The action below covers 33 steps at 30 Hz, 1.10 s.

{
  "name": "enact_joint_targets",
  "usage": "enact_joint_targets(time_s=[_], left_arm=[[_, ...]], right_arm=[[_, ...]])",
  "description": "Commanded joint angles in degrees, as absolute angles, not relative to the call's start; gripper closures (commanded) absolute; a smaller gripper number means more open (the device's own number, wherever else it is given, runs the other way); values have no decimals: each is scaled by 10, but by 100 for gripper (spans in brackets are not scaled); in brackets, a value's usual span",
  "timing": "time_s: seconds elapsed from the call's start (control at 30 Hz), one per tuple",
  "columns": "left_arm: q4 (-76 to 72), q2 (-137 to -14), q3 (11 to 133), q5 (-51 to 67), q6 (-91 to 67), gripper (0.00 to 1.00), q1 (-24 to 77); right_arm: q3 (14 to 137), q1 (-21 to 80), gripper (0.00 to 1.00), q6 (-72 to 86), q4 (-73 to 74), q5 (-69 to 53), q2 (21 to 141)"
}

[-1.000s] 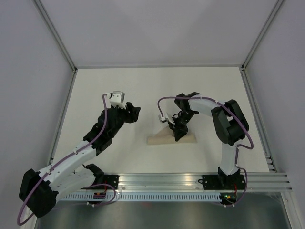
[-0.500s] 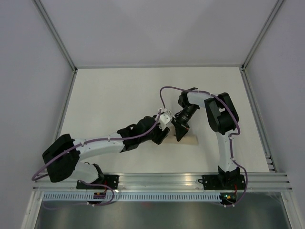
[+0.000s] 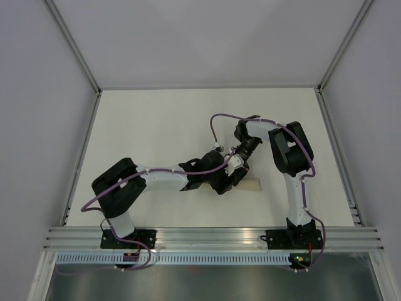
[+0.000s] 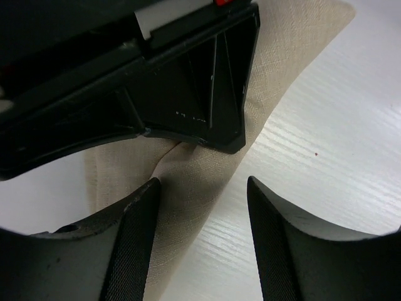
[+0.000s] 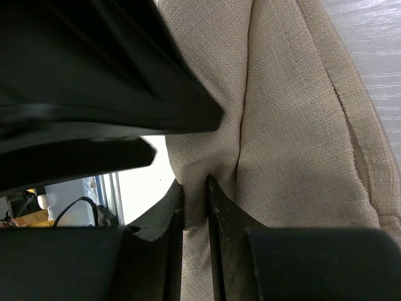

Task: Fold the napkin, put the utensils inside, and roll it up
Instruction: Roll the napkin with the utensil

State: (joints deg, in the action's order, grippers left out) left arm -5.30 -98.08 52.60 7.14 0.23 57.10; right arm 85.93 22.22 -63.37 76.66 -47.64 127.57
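The tan napkin (image 3: 252, 184) lies folded into a narrow bundle right of centre on the white table (image 3: 156, 119), mostly covered by both grippers. My right gripper (image 3: 242, 165) is shut on a raised fold of the napkin (image 5: 294, 125), pinched between its fingers (image 5: 219, 213). My left gripper (image 3: 230, 180) reaches in from the left and hovers open just beside it. One of its fingers (image 4: 135, 238) is over the napkin (image 4: 194, 207) and the other is over bare table. The right gripper's black body (image 4: 188, 81) fills the top of the left wrist view. No utensils are in sight.
An aluminium rail (image 3: 213, 238) runs along the near edge by the arm bases. Grey walls and metal frame posts (image 3: 81, 150) close in the table on the left, back and right. The left arm's black body (image 5: 94, 75) crowds the right wrist view.
The left arm has swung from the table's left side across to the napkin, ending beside the right gripper with its jaws a little wider. The right gripper has kept its pinch.
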Motion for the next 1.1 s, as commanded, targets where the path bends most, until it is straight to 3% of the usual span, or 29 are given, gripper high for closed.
enact_joint_targets(time_s=[0.0, 0.13, 0.17, 0.37, 0.5, 0.73, 0.87, 1.07], left_arm=[[-73, -1004, 535, 101, 15, 37, 567], [-90, -1012, 521, 105, 5, 39, 561], [-93, -1012, 518, 106, 6, 40, 559], [-91, -1023, 519, 119, -11, 64, 555], [-91, -1039, 519, 131, -17, 79, 548], [-105, -1059, 516, 160, -30, 93, 538], [-108, -1072, 519, 183, -44, 97, 526], [-111, -1087, 521, 239, -67, 98, 500]], right_arm=[[847, 218, 88, -650, 658, -363, 1307], [844, 215, 87, -643, 653, -361, 1302], [844, 214, 82, -641, 648, -361, 1300], [818, 203, 63, -613, 607, -368, 1253], [802, 186, 58, -590, 584, -388, 1183], [766, 150, 55, -554, 549, -416, 1070], [697, 121, 54, -544, 482, -417, 944], [477, 126, 46, -521, 271, -369, 688]])
